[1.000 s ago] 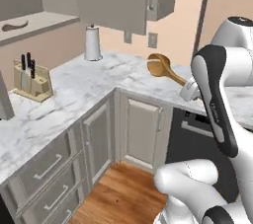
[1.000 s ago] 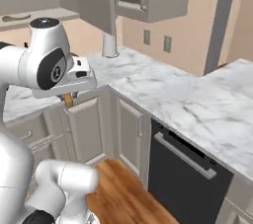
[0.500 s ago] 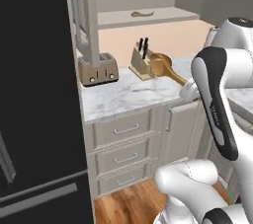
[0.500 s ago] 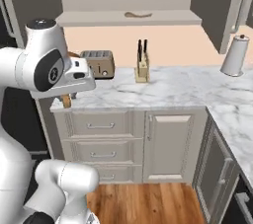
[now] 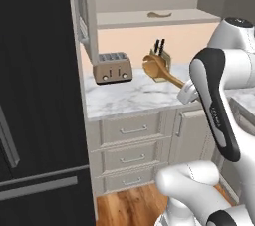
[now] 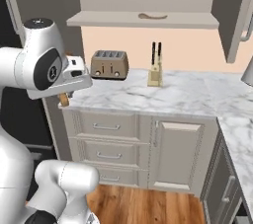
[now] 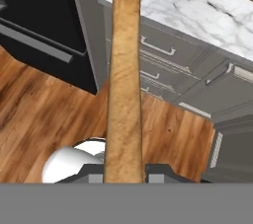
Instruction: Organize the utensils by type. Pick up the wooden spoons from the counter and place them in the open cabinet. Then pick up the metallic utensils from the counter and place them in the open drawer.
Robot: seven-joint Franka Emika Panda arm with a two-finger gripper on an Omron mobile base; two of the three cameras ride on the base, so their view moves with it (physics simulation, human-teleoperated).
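Non-task fittings in view, kitchen corner.
We note a toaster point(image 5: 112, 67) standing upright on the bench beside a tall black refrigerator point(image 5: 35, 100). A knife block point(image 6: 155, 74) with dark handles stands well apart from the toaster, against the peach wall. Below we see a stack of base drawers point(image 6: 101, 141) with silver pulls, a panelled base door point(image 6: 179, 156) beside them, and a wooden plank floor point(image 7: 44, 119).

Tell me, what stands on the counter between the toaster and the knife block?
Nothing: in the right base view, bare marble counter lies between the toaster and the knife block.
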